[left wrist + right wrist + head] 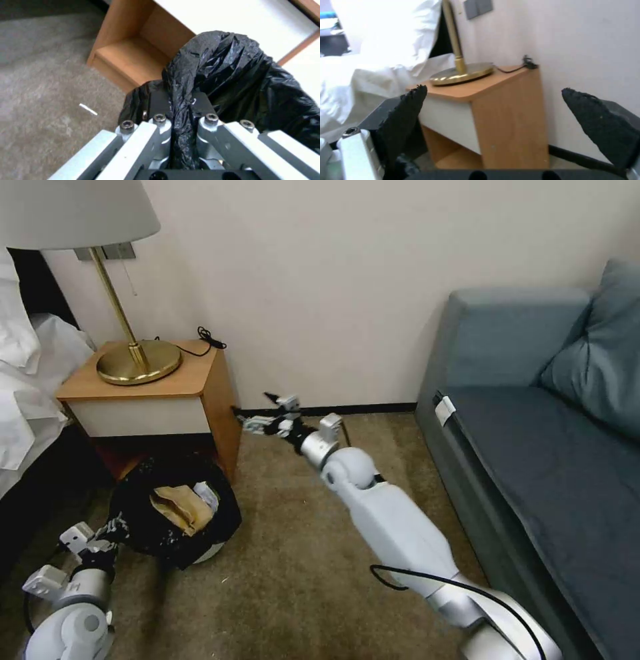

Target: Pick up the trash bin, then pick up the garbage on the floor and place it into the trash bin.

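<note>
The trash bin (212, 552), white with a black bag over its rim, hangs tilted just above the carpet in front of the nightstand. Inside it lie a crumpled tan paper bag (175, 505) and a pale piece of garbage (207, 493). My left gripper (112, 531) is at the bin's near-left rim. In the left wrist view the left gripper (181, 101) is shut on a fold of the black bag (230, 75). My right gripper (257, 412) is stretched out low beside the nightstand's right side, open, with nothing between its black pads (403, 117).
A wooden nightstand (167, 387) with a brass lamp (137, 360) stands against the wall, white bedding (27, 380) to its left. A grey-blue sofa (533, 433) fills the right. A small white scrap (88, 109) lies on the carpet. Open carpet (287, 553) lies between bin and sofa.
</note>
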{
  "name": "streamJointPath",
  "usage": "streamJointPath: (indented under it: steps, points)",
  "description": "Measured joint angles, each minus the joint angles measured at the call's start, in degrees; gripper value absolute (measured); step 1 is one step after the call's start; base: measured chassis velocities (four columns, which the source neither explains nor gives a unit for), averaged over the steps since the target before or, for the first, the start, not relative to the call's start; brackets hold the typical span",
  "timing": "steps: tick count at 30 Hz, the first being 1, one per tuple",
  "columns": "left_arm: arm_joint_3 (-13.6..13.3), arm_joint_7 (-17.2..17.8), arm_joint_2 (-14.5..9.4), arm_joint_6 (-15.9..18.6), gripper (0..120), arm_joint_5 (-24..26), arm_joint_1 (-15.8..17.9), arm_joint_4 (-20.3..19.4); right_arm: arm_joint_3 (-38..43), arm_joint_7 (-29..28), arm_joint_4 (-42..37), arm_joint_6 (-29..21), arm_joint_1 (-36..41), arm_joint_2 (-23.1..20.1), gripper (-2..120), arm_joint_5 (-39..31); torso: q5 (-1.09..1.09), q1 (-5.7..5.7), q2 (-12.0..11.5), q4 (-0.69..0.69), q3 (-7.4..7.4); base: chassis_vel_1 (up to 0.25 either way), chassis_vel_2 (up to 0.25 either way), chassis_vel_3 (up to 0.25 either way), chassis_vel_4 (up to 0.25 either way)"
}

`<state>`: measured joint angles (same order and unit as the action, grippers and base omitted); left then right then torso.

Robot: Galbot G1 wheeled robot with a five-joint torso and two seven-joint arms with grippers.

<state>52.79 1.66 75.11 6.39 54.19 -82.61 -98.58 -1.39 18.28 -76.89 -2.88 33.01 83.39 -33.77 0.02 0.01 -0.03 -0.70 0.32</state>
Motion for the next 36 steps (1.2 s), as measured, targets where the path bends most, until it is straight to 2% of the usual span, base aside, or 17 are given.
streamJointPath:
  steps: [7,9,16,20,27,29,32,34,35,36]
  points:
    - [0.2,2.3,-0.3,1.1,5,-0.2,0.5,1.7,3.8,0.4,-1.2,0.0,3.8,-1.6,100,0.2,-0.01,0.00,0.0,-0.01,0.00,0.000,0.000,0.000,0.000]
    - [0.5,3.3,-1.5,1.8,5,-0.2,0.6,1.9,5.1,0.8,-1.4,0.4,6.0,-2.1,100,0.6,-0.01,0.00,0.0,0.00,0.00,0.000,0.000,0.000,0.000]
    - [1.2,4.8,-3.2,2.8,5,0.1,1.0,3.6,6.8,1.6,-2.3,1.3,9.7,-2.3,100,1.3,-0.01,0.00,0.0,0.00,0.00,0.000,0.000,0.000,0.000]
    - [1.3,4.7,-3.5,3.0,5,0.7,0.6,4.8,7.5,1.9,-2.7,1.5,11.2,-2.2,100,1.4,0.00,0.00,0.0,0.01,0.00,0.000,0.000,0.000,0.000]
    - [1.3,3.1,-3.5,2.8,7,1.5,-0.7,4.6,7.6,2.3,-3.0,1.6,12.5,-2.0,100,1.9,0.01,0.00,0.0,0.01,-0.01,0.000,0.000,0.000,0.000]
    - [1.2,2.8,-3.5,3.1,19,1.6,-1.3,4.0,7.5,2.3,-3.0,1.6,13.0,-1.7,100,2.3,-0.03,0.00,0.0,0.01,0.00,0.000,0.000,0.000,0.000]
    - [1.2,2.8,-3.6,3.1,25,1.4,-1.6,3.5,7.4,2.3,-3.0,1.6,13.2,-1.5,100,2.5,-0.03,0.00,0.0,0.00,0.00,0.000,0.000,0.000,0.000]
    - [1.6,2.8,-3.9,3.1,36,0.5,-2.4,2.2,7.4,2.3,-2.9,1.5,13.5,-1.2,100,2.7,-0.03,0.00,0.0,0.00,0.00,0.000,0.000,0.000,0.000]
    - [1.6,2.8,-3.9,3.1,36,0.5,-2.4,2.2,7.4,2.3,-2.9,1.5,13.5,-1.2,100,2.7,-0.03,0.00,0.0,0.00,0.00,0.000,0.000,0.000,0.000]
    - [1.9,2.8,-4.2,3.1,41,-0.1,-2.9,1.5,7.4,2.3,-2.8,1.4,13.6,-1.1,100,2.7,-0.03,0.00,0.0,0.00,0.00,0.000,0.000,0.000,0.000]
